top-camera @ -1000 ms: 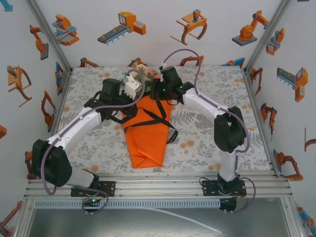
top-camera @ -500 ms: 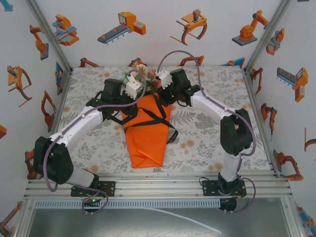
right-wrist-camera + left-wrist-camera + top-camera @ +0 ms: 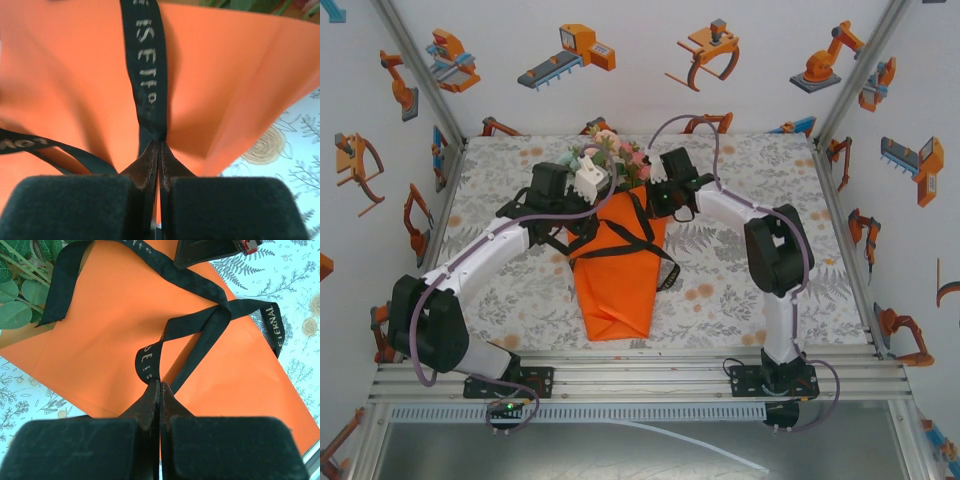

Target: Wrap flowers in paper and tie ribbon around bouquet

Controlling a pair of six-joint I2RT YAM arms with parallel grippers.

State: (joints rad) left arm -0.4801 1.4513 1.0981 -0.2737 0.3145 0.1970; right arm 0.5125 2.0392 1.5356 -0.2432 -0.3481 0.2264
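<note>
From the wrist views, the left end effector (image 3: 159, 386) pinches the ribbon (image 3: 200, 287) tight; the right end effector (image 3: 158, 146), open before, pinches it too. The top view adds flowers (image 3: 605, 158).

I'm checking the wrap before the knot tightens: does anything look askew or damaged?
Nothing is torn or spilled. The ribbon lies slack, loosely crossed over the paper. In the top view, one loop hangs off the paper's right edge onto the table.

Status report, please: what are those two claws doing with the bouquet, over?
Both shut on the ribbon: left gripper, right gripper. Ribbon crossed over the paper, flowers at its top. Nothing seen in the way.
</note>
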